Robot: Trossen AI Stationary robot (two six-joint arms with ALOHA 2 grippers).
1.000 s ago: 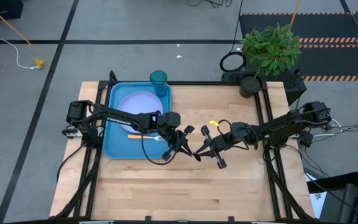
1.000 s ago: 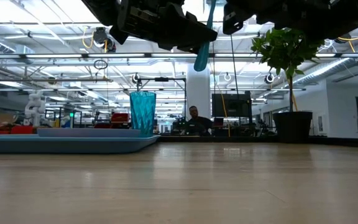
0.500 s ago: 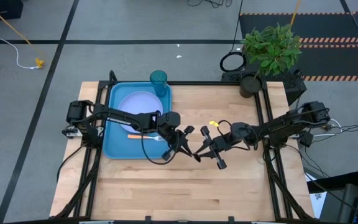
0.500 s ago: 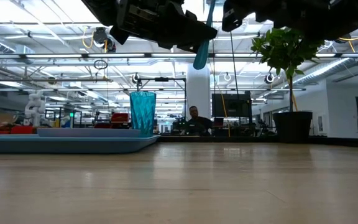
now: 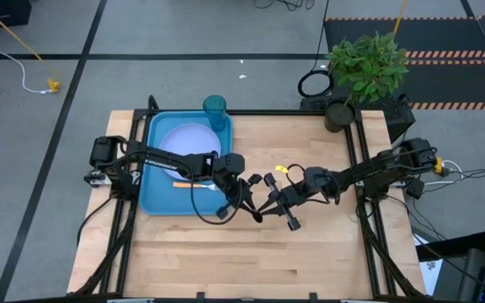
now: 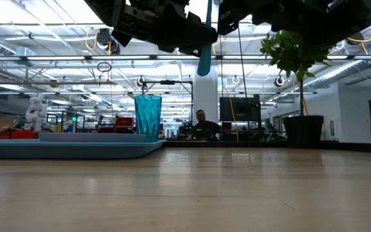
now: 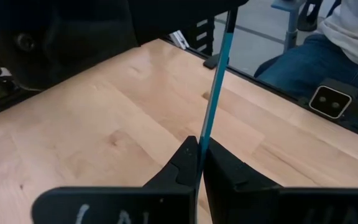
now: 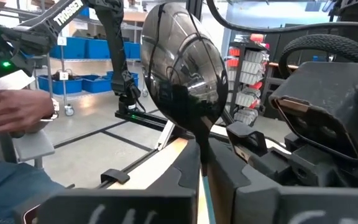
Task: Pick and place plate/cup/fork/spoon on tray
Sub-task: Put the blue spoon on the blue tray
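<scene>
The spoon hangs in the air between my two grippers over the table's middle. Its light-blue handle (image 7: 215, 87) shows in the left wrist view and its dark shiny bowl (image 8: 182, 68) in the right wrist view. My left gripper (image 5: 247, 192) and my right gripper (image 5: 269, 200) are both shut on it, tip to tip. The blue tray (image 5: 152, 198) lies at the far left. On it are the pale plate (image 5: 183, 141), the orange-handled fork (image 5: 194, 184) across the plate's near edge, and the teal cup (image 5: 215, 109) standing in its far right corner. My left gripper pinches the spoon's blue handle (image 7: 201, 142) between its two fingers, which lie across it. The handle runs on from the fingers to the other gripper. The spoon is clear of the table, and the handle's free end (image 6: 204, 64) hangs down. My right gripper pinches the spoon's neck (image 8: 202, 152), just below the bowl, between its two fingers. The bowl stands out past the fingertips and the handle (image 8: 211, 208) runs back between them. The spoon is clear of the table.
A potted plant (image 5: 365, 67) stands at the table's far right corner. A seated person (image 7: 328, 50) is beyond the table's edge, and a hand (image 8: 11, 112) shows in the room. Bare wood (image 5: 251, 252) lies along the near side.
My right gripper has moved a little toward the table's left edge, closer to my left gripper, carrying the spoon. In the low view the spoon's hanging handle has shifted the same way and slightly down.
</scene>
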